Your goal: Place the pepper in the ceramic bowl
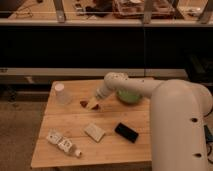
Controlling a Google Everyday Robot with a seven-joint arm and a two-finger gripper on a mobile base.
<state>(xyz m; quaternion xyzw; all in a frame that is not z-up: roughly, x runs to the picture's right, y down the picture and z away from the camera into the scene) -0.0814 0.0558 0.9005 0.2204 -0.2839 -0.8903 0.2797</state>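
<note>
Arm point(150, 92): large, white, reaching in from the right across the back of the surface point(107, 152), wrist angled down and left. Judged step: the pick. The reach has nearly arrived at the pepper and the carry has not begun.

Ceramic bowl point(132, 97): green, back right, just right of the wrist, which covers part of its left rim. The part of the inside that shows is pale green with nothing in it.

Cup point(62, 95): translucent white, upright, back left. Contents not readable.

Phone point(126, 132), white block point(94, 131), small bottle point(64, 144): front half of the surface, well clear of the work.

Gripper point(93, 104): still above the surface, between cup and bowl, coming down to the pepper. Apart or clamped on it: cannot tell.

Pepper point(84, 103): dark red, its left end showing beside the gripper. Resting or just lifted: unclear.

Next move likely calls for a firm hold, a lift clear, a short carry right over the bowl rim, then release.
</note>
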